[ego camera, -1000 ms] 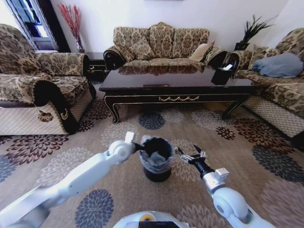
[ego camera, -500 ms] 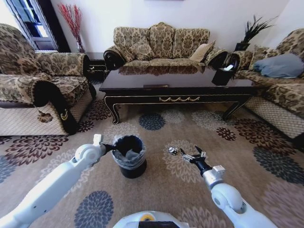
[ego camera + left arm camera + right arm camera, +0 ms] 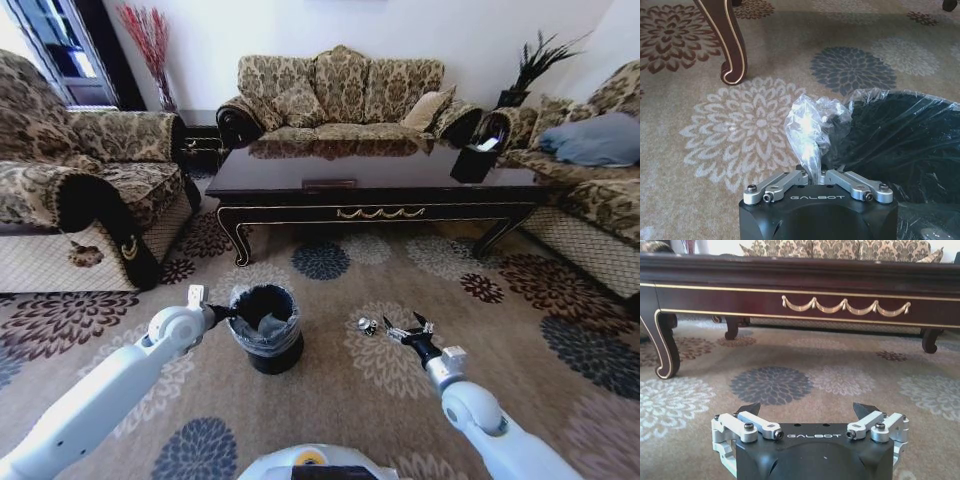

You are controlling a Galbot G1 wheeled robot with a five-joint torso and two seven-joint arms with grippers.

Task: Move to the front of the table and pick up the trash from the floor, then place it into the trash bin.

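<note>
The trash bin (image 3: 263,328), a small black bucket with a clear liner, stands on the carpet in front of the table (image 3: 300,183). My left gripper (image 3: 216,312) is at the bin's left rim. In the left wrist view this gripper (image 3: 813,175) is shut on a pinched-up fold of the clear liner (image 3: 807,125), beside the bin's dark inside (image 3: 900,142). A tiny silvery foil ball of trash (image 3: 366,325) lies on the carpet right of the bin. My right gripper (image 3: 405,330) hovers just right of the ball, open and empty. In the right wrist view it (image 3: 807,412) faces the table's gold-trimmed front edge (image 3: 845,305).
A curved table leg (image 3: 731,47) stands just beyond the bin. A black tissue box (image 3: 470,162) sits on the table's right end. An armchair (image 3: 80,200) is on the left, a sofa (image 3: 340,95) behind the table, and another sofa with a blue cloth (image 3: 595,140) on the right.
My left gripper has dragged the bin to the left across the carpet, uncovering the foil ball. The right gripper stayed near the ball. The camera shifted slightly.
</note>
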